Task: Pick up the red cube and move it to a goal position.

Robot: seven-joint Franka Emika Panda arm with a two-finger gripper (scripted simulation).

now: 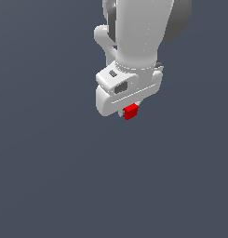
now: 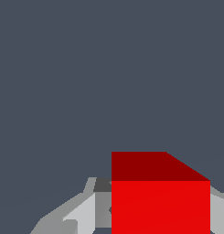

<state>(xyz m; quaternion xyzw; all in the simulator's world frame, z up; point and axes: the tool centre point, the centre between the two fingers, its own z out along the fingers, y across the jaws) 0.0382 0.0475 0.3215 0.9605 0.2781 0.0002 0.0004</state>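
Red cube (image 1: 130, 111) pinched between white gripper (image 1: 129, 111) fingers, tucked just under hand body, apparently clear of the plain grey ground. Grip likely kept tight for carrying to goal; no goal marker visible.

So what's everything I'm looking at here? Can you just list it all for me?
red cube: one, bright red, tucked under the white gripper between its fingers; it fills the near part of the wrist view.
background surface: one, plain dark blue-grey, all around and behind the arm; nothing else shows on it, and no goal marker is visible.
gripper: one, white, at the arm's lower end, near the middle of the exterior view, closed on the red cube.
fingers: two, light grey, one on each side of the cube in the wrist view.
robot arm: one, white with grey joints, coming down from the top edge of the exterior view.
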